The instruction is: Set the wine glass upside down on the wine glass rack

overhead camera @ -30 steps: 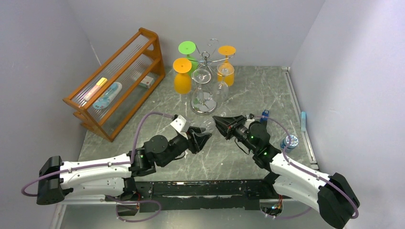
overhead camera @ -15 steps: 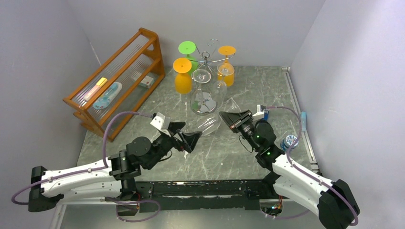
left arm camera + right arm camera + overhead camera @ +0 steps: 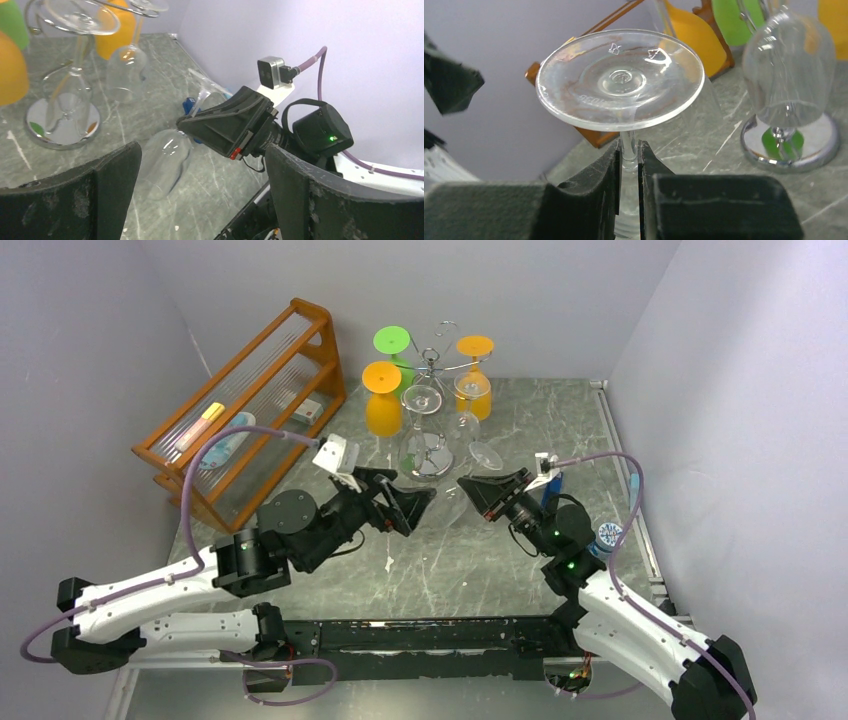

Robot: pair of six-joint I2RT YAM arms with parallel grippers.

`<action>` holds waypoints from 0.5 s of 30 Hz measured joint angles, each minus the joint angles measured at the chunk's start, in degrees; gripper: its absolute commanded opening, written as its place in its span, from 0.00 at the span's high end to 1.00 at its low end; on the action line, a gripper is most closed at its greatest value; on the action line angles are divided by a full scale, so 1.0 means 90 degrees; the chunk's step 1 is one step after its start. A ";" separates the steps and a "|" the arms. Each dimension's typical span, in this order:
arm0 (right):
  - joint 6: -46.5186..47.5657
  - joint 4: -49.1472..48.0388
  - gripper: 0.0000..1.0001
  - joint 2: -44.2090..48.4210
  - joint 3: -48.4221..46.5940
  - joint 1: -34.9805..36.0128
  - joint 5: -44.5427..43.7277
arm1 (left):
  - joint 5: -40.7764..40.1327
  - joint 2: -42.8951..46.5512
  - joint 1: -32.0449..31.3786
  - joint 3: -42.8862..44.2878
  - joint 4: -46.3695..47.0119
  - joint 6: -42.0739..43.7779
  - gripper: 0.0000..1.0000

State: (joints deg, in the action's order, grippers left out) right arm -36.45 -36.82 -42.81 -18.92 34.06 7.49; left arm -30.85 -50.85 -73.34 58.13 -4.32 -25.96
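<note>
My right gripper (image 3: pixel 472 489) is shut on the stem of the clear wine glass (image 3: pixel 447 508). The glass is tilted, its foot (image 3: pixel 487 455) raised toward the back and its bowl low over the table. In the right wrist view the stem sits pinched in the right gripper (image 3: pixel 628 150), under the round foot (image 3: pixel 620 80). My left gripper (image 3: pixel 408 506) stands open just left of the bowl, not touching it. The left wrist view shows the bowl (image 3: pixel 167 155) ahead of the left gripper (image 3: pixel 202 152). The chrome wine glass rack (image 3: pixel 430 455) stands just behind, with several glasses hanging upside down.
An orange wooden shelf (image 3: pixel 240 410) with small items stands at the back left. A blue-topped object (image 3: pixel 605 537) and a small blue piece (image 3: pixel 555 480) lie to the right. The rack's shiny base (image 3: pixel 749 145) is close behind the held glass.
My left gripper has opened, let go of the glass bowl and moved up. The right gripper, still holding the stem, has shifted right and toward the rack.
</note>
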 measured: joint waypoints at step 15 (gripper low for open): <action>0.2686 0.0204 1.00 -0.0214 -0.0554 0.0007 0.1600 | 0.2390 -0.1107 0.1673 0.0806 -0.0505 -0.1562 0.03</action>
State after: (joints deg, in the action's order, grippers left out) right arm -12.27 -34.98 -44.73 -23.90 34.13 21.89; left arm -9.34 -60.82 -58.28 65.39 -8.86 -40.01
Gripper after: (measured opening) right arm 0.166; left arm 0.970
